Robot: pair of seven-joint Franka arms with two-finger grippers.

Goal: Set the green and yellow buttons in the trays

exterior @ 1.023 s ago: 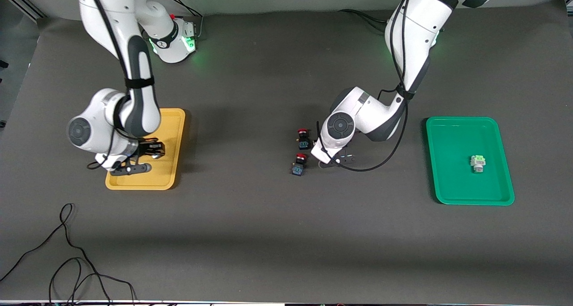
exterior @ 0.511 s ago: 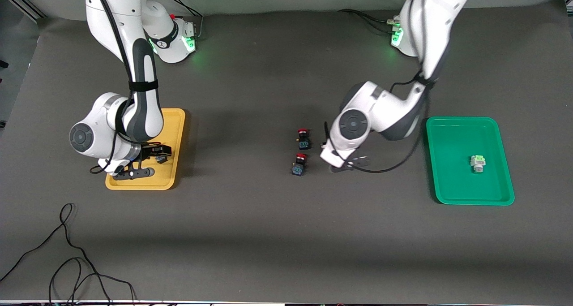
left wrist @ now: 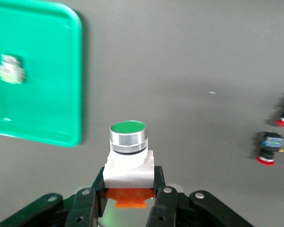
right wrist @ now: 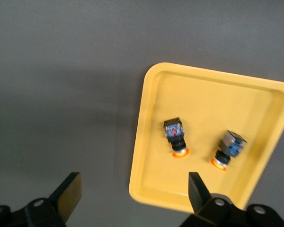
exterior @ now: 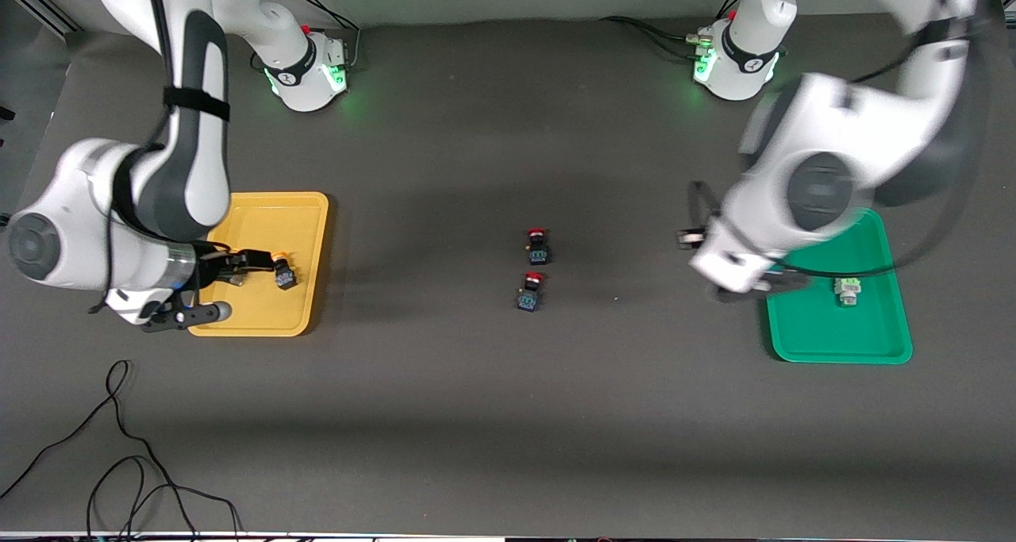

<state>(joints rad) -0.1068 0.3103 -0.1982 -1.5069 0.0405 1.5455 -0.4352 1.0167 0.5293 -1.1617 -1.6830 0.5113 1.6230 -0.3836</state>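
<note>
My left gripper (left wrist: 128, 182) is shut on a green-capped button (left wrist: 128, 156) with a white body and an orange base. In the front view it (exterior: 746, 288) hangs over the edge of the green tray (exterior: 833, 336) that faces the table's middle. A pale green button (exterior: 848, 289) lies in that tray and also shows in the left wrist view (left wrist: 10, 71). My right gripper (exterior: 221, 286) is open and empty over the yellow tray (exterior: 270, 217). Two yellow-capped buttons (right wrist: 176, 137) (right wrist: 228, 150) lie in it; the front view shows one (exterior: 282, 274).
Two red-capped black buttons (exterior: 538, 244) (exterior: 530, 290) lie at the table's middle. Black cables (exterior: 119, 463) loop on the table near the front camera at the right arm's end. Both arm bases stand along the table's back edge.
My left arm has risen and swung from beside the red-capped buttons to the green tray's edge. My right arm has lifted and drawn toward its end, uncovering a yellow button.
</note>
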